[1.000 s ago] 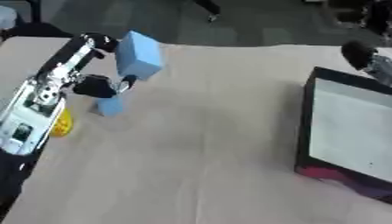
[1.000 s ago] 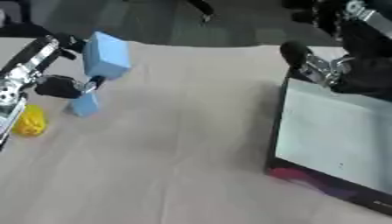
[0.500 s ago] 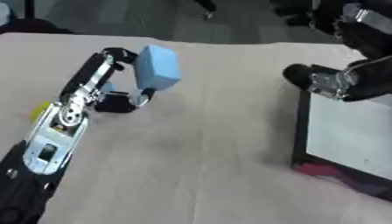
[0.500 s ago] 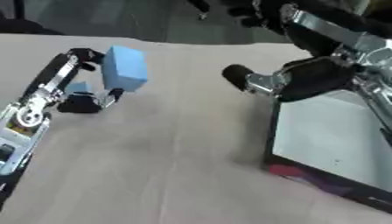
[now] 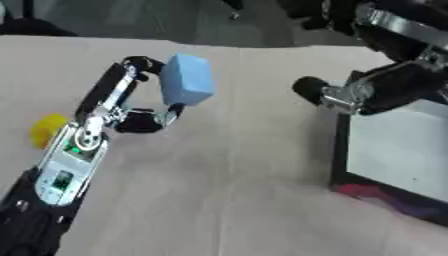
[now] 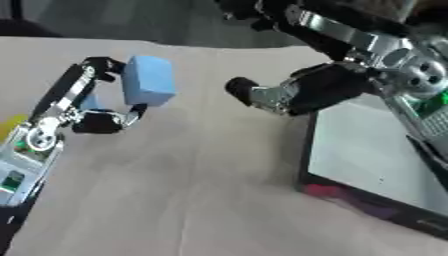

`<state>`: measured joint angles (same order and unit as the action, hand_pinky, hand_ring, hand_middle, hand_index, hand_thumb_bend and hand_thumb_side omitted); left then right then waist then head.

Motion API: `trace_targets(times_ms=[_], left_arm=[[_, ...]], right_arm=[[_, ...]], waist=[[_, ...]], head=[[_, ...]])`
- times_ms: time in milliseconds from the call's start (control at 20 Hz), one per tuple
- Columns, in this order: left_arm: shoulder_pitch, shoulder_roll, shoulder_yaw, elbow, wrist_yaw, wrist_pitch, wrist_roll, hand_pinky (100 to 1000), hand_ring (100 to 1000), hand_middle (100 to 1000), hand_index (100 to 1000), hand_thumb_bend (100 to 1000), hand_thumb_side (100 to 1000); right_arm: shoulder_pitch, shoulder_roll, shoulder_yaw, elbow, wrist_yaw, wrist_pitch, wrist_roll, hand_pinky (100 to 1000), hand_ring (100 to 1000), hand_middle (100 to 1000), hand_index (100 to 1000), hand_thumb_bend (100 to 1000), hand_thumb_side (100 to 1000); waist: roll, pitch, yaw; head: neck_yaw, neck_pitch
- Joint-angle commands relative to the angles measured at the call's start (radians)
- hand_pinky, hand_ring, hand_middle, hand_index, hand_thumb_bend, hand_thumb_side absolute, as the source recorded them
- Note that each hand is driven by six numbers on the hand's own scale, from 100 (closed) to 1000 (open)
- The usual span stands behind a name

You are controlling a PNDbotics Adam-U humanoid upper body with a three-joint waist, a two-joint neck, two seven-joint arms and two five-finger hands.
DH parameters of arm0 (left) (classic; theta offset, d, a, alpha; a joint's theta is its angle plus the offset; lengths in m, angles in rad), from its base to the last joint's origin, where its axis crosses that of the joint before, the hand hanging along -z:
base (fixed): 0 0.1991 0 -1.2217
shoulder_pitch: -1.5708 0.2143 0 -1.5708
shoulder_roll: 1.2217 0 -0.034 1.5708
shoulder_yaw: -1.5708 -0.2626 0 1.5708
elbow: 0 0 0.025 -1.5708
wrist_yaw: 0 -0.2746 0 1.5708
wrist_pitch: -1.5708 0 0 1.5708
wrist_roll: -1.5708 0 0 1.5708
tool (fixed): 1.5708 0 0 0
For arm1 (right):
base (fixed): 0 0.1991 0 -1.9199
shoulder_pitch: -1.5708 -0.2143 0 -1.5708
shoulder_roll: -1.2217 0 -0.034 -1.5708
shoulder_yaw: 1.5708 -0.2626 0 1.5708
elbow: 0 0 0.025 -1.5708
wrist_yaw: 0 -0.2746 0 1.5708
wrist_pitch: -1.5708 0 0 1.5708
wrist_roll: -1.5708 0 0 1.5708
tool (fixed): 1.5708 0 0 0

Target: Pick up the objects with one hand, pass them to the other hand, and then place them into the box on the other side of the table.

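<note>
left robot hand point(image 5: 131, 107) round blue block point(image 5: 187, 80); yellow object point(image 5: 47, 130) clearer left-eye

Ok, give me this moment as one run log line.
left hand: holding blue block | right hand: beside box, nothing visibly held | handover: not yet

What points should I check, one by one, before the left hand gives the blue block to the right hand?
1. Left hand holds the blue block between fingers and thumb: ok.
2. Block is lifted off the table: ok.
3. Right hand is near and turned toward the block: ok.
4. Right hand is touching the block: not ok, a gap remains.
5. Right hand's fingers are open to receive: cannot tell.
6. Box on the right side is free inside: ok, its pale floor shows bare.
</note>
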<state>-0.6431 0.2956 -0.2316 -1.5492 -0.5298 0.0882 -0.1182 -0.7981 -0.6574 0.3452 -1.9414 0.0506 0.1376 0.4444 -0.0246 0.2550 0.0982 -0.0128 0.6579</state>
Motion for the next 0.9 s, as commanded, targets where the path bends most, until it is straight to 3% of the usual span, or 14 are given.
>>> trace_targets(times_ms=[50,250,650,900], left_arm=[[-0.011,-0.003,-0.005,-0.031,-0.007,-0.019,0.007,784,793,620,506,100,100],[-0.007,-0.018,-0.017,-0.039,0.001,-0.037,0.004,784,793,620,506,100,100],[-0.01,-0.045,-0.038,-0.057,-0.003,-0.053,-0.008,783,793,618,506,100,103],[-0.017,-0.063,-0.053,-0.071,0.002,-0.052,-0.019,782,792,616,505,100,112]], right_arm=[[-0.032,0.005,0.01,0.03,0.027,-0.01,0.013,961,1000,1000,966,345,410],[-0.059,0.029,0.033,0.078,0.058,-0.026,0.035,960,1000,1000,966,359,410],[-0.087,0.063,0.053,0.143,0.156,-0.077,0.044,948,1000,968,944,543,360],[-0.099,0.082,0.063,0.184,0.211,-0.117,0.029,946,1000,962,937,574,367]], waist=[[-0.013,-0.04,0.003],[-0.014,-0.039,0.01],[-0.017,-0.037,0.018],[-0.016,-0.035,0.024]], head=[[-0.004,0.002],[-0.01,0.003],[-0.023,0.004],[-0.03,0.004]])
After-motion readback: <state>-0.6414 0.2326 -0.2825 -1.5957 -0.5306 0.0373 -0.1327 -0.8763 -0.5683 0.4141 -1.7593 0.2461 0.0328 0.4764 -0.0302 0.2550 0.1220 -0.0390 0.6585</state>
